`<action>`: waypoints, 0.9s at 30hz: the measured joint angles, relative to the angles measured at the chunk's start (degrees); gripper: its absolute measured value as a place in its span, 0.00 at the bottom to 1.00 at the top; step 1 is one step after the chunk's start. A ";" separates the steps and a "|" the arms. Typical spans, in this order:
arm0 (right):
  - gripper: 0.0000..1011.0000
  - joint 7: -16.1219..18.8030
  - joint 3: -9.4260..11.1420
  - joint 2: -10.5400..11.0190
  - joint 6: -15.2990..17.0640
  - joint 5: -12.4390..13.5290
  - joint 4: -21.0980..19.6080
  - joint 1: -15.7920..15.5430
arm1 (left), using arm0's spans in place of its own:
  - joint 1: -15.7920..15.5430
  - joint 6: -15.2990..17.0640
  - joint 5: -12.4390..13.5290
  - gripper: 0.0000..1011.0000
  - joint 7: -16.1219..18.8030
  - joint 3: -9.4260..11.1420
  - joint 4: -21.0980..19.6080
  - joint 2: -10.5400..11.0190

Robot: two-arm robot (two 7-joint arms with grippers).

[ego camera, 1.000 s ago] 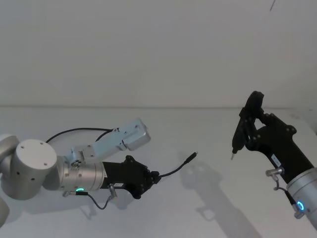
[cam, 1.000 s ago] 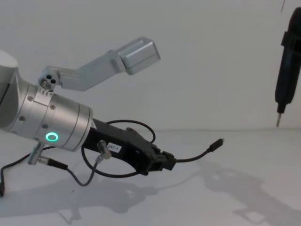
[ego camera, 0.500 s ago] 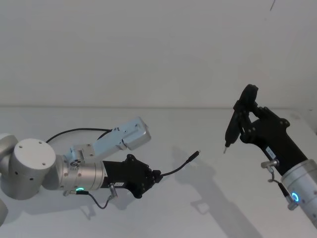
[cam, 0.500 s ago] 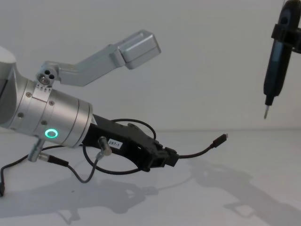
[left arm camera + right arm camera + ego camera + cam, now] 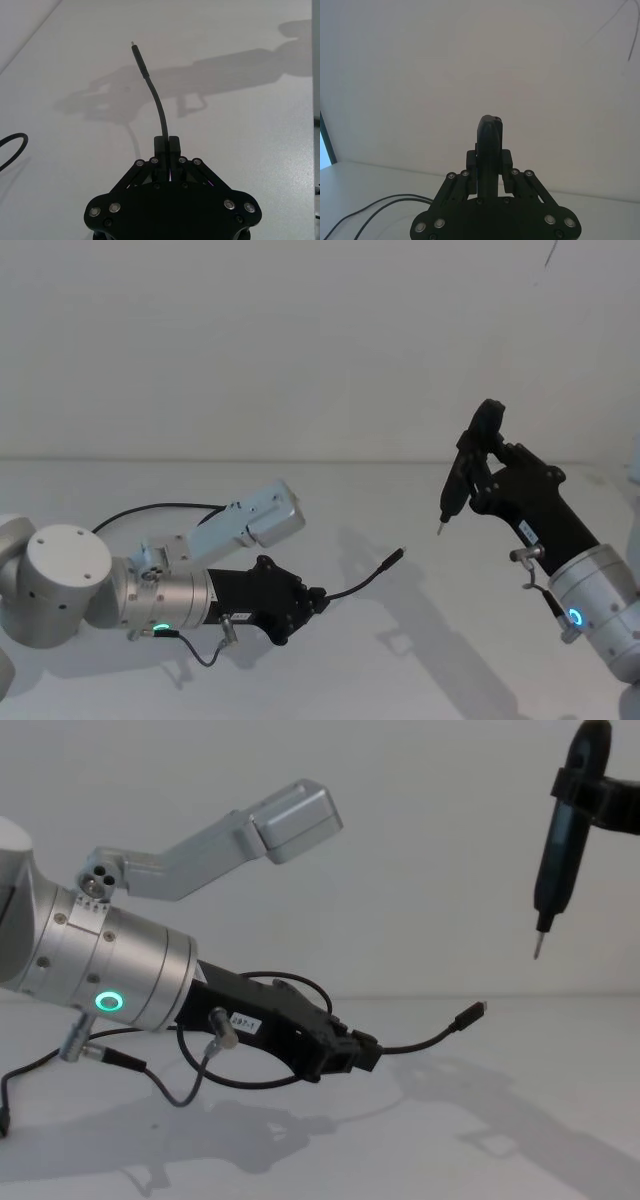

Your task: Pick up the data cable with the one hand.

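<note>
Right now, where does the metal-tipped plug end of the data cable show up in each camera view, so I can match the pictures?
Head view: plug mid-frame, raised off the table, right of the left gripper.
Chest view: plug right of centre, below the pen-shaped tool that the right gripper holds.
Left wrist view: plug near the top, beyond the shut fingers.
Right wrist view: plug not in it.
Shared landmark: the left gripper clamping the data cable.

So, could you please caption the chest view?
Left gripper shut on cable, plug raised; right gripper holds pen tool above.
</note>
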 joint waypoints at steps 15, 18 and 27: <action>0.28 1.45 -1.59 -1.30 -1.72 0.03 5.64 3.05 | 0.01 -0.07 -0.05 0.04 0.00 -0.01 -0.11 0.05; 0.28 1.69 -1.78 -1.56 -2.20 -0.07 6.60 3.45 | 0.01 -0.07 -0.05 0.04 0.00 0.00 -0.12 0.06; 0.28 2.39 -2.26 -2.26 -3.23 -0.35 9.21 4.44 | 0.01 -0.07 -0.05 0.04 0.00 0.00 -0.13 0.06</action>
